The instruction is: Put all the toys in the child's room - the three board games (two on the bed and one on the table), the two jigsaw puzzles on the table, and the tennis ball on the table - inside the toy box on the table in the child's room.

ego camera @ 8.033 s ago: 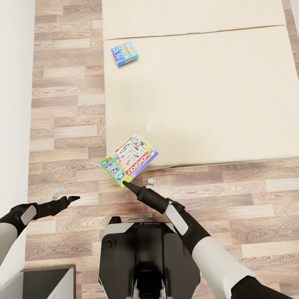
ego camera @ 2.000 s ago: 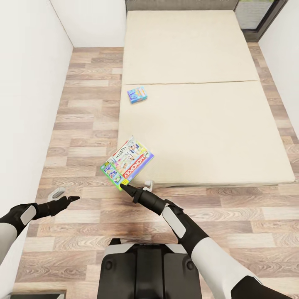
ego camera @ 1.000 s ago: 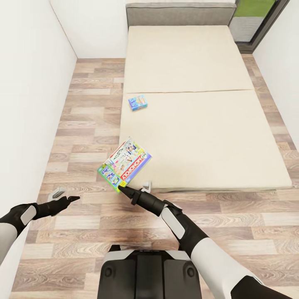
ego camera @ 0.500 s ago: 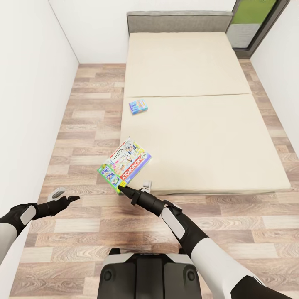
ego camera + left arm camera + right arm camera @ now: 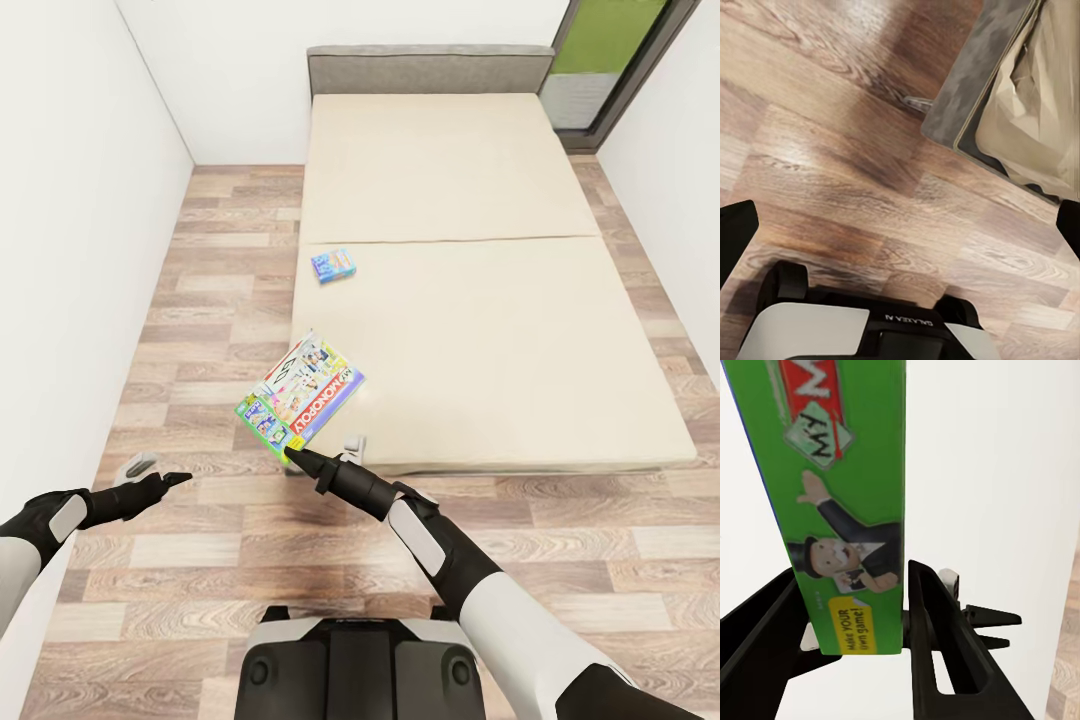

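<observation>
Black fingers of our right gripper (image 5: pixel 297 456) are clamped on the near edge of the Monopoly board game (image 5: pixel 301 390), whose long axis runs up and away from the fingertips, held over the floor just off the near left corner of the bed (image 5: pixel 480 300). Our left gripper (image 5: pixel 172 480), fingers spread and empty, hangs out over the planks well left of that corner. We judge the right arm the nearer to the small blue board game (image 5: pixel 333 265), which lies on the bed's left edge beyond the held box.
</observation>
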Controlling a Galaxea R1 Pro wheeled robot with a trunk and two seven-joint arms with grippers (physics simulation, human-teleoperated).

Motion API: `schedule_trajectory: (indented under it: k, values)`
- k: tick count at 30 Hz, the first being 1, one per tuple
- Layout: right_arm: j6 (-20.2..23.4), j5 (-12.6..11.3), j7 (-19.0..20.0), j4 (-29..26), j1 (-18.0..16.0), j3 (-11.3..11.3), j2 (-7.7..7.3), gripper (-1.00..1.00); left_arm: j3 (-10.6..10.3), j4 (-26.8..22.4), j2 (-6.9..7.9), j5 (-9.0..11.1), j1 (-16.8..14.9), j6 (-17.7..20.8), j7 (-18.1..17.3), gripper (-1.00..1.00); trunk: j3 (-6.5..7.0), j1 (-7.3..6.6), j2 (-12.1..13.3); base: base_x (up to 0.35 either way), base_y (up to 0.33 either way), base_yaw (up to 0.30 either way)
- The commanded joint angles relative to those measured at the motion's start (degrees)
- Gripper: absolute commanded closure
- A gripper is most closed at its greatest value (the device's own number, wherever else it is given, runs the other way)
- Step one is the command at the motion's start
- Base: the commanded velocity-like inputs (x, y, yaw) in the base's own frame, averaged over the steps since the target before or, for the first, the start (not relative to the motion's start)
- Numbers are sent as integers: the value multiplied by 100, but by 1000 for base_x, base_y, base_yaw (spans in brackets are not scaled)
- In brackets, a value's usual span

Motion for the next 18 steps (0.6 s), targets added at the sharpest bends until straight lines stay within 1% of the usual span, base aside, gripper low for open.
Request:
schedule_trajectory:
  k: [1,18]
  values:
    - [60,-59,15,3,-4,7,0,100,-1,0,2,43,-2,47,-2,-100,4,4,-8,0,0,0]
    - [60,-59,14,3,-4,7,0,100,-1,0,-4,38,-3,47,5,-100,166,4,-8,0,0,0]
